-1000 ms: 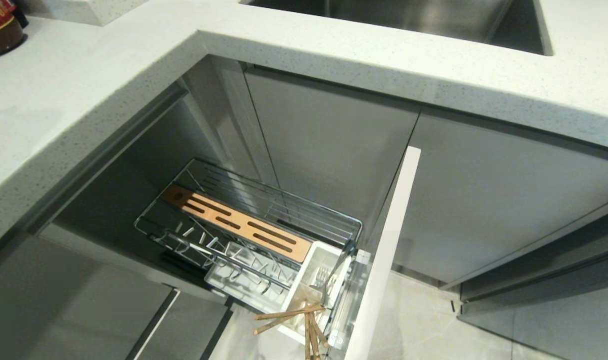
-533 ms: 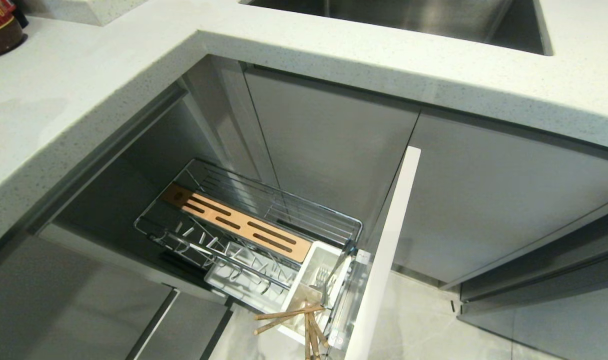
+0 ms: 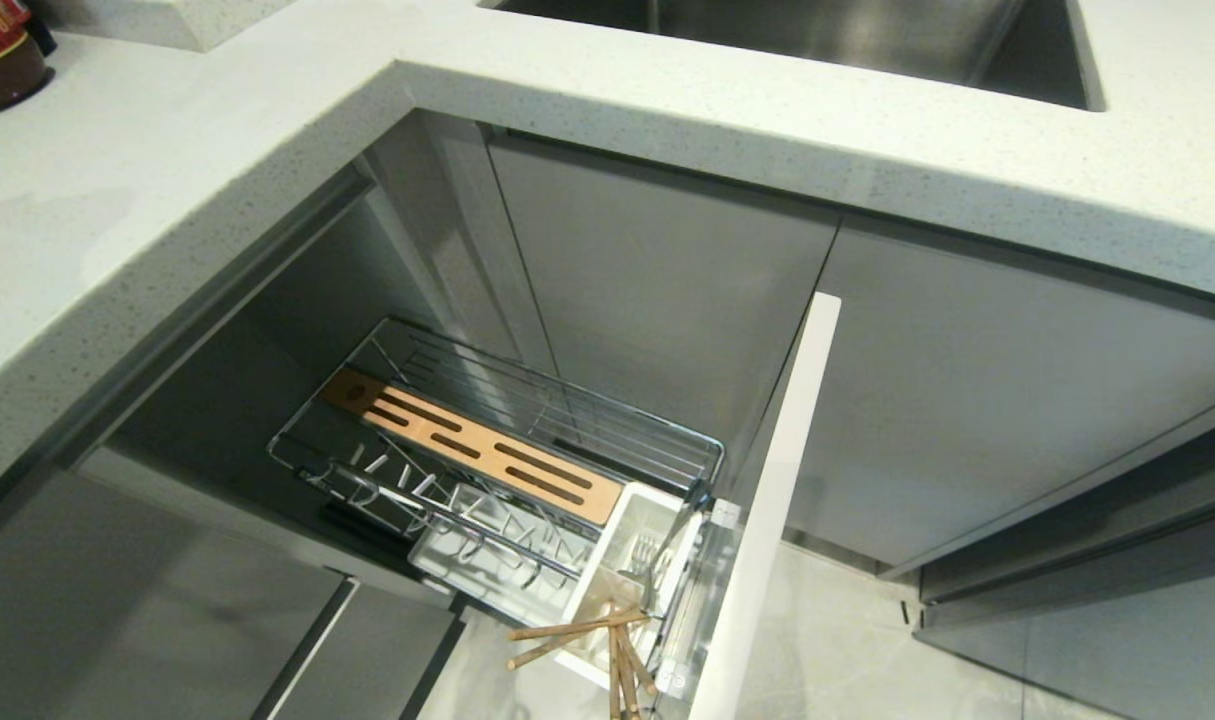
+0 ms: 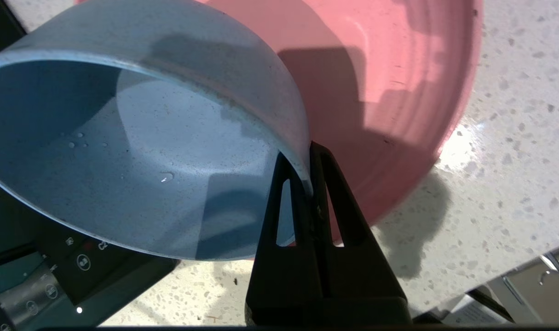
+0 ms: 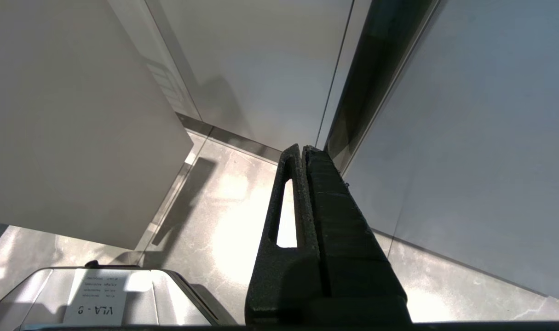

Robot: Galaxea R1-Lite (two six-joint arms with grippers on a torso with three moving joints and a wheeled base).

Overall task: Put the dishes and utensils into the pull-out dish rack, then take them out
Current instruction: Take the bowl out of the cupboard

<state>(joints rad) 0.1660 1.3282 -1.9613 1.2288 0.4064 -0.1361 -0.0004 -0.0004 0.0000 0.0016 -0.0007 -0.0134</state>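
Left gripper (image 4: 307, 184): clamped tight on the rim of the pale-blue bowl (image 4: 136, 151), one black finger (image 4: 279, 207) inside the wall and the other outside; outside the head view.
Pale-blue bowl: tilted, its open side turned toward the wrist camera, a few water drops on its inner floor; held above the speckled white counter (image 4: 514, 151).
Pink plate (image 4: 399, 92): directly behind the bowl, lying on the counter, with the gripper's shadow across it; whether bowl and plate touch cannot be told.
Black panel (image 4: 77, 262): dark surface with small white symbols, under the bowl's near edge.
Right gripper (image 5: 303, 158): fingers pressed together with nothing between them; parked low, pointing at the pale floor (image 5: 233, 220) between grey cabinet fronts (image 5: 468, 138).
Pull-out dish rack (image 3: 507, 450): drawn out under the counter, at about 6 o'clock in the head view, its white door front (image 3: 767, 520) at about 5 o'clock.
Wooden strip (image 3: 477, 450): runs diagonally across the rack.
Cutlery cup (image 3: 617, 575): white, at the rack's near end by the door front.
Fork (image 3: 645, 555): stands in the cup, head up.
Chopsticks (image 3: 592, 640): several in the cup's near end, fanning out toward 6 and 8 o'clock.
Sink (image 3: 817, 40): at 12 o'clock in the head view.
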